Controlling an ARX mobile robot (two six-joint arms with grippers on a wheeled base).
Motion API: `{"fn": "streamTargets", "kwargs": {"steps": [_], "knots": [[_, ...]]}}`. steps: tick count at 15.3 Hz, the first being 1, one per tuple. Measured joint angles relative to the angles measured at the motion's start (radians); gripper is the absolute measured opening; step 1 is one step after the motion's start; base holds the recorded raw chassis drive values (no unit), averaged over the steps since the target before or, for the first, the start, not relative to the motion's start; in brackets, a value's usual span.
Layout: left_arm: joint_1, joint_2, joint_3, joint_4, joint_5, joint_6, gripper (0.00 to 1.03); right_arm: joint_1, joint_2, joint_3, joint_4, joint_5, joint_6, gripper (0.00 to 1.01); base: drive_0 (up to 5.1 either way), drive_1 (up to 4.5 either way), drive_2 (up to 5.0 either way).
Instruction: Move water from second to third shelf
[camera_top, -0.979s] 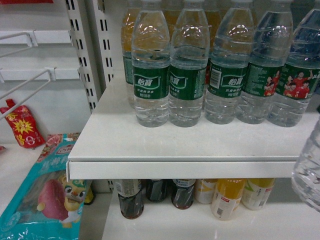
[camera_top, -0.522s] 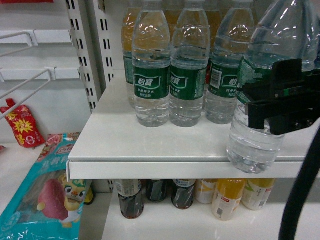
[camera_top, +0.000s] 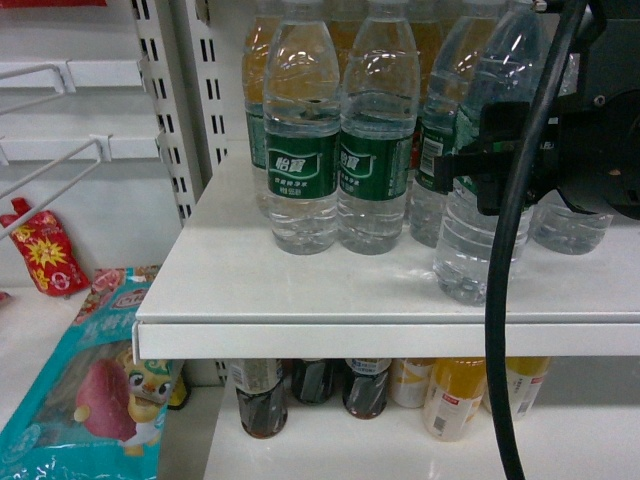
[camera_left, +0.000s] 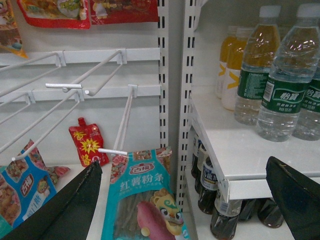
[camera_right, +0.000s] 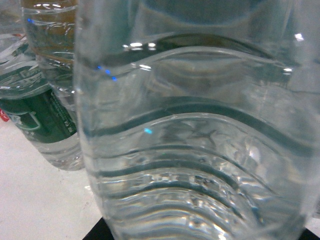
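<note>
The water (camera_top: 470, 240), a clear ribbed bottle with a green label, is held upright over the white shelf (camera_top: 300, 290), in front of the row's right part. My right gripper (camera_top: 497, 165) is shut on its label band. Its base is at the shelf surface near the front edge; whether it touches I cannot tell. In the right wrist view the water (camera_right: 200, 150) fills nearly the whole frame. My left gripper (camera_left: 180, 210) hangs open and empty, low beside the shelf upright, over a teal snack bag (camera_left: 150, 200).
Other water bottles (camera_top: 302, 150) stand in a row on the same shelf, with amber drinks behind them. Dark bottles (camera_top: 262, 400) and yellow juice bottles (camera_top: 455, 395) stand on the shelf below. Wire hooks (camera_left: 75, 85) jut out at the left. My right arm's black cable (camera_top: 505, 300) hangs across the shelf front.
The right gripper has carried the water up from the lower right, over the shelf's front edge and back toward the row of bottles. The left arm has not visibly moved.
</note>
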Motion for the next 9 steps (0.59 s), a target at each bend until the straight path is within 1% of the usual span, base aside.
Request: {"fn": "streamTargets", "kwargs": {"steps": [4, 6, 9], "knots": [[0.0, 0.0, 0.0, 0.0, 0.0, 0.0, 0.98, -0.004, 0.061, 0.064, -0.004, 0.023, 0.017, 0.39, 0.0, 0.0, 0.0], [0.0, 0.0, 0.0, 0.0, 0.0, 0.0, 0.98, -0.004, 0.074, 0.081, -0.014, 0.023, 0.031, 0.39, 0.0, 0.0, 0.0], [0.0, 0.0, 0.0, 0.0, 0.0, 0.0, 0.98, 0.003, 0.084, 0.092, -0.015, 0.031, 0.032, 0.39, 0.0, 0.0, 0.0]]}}
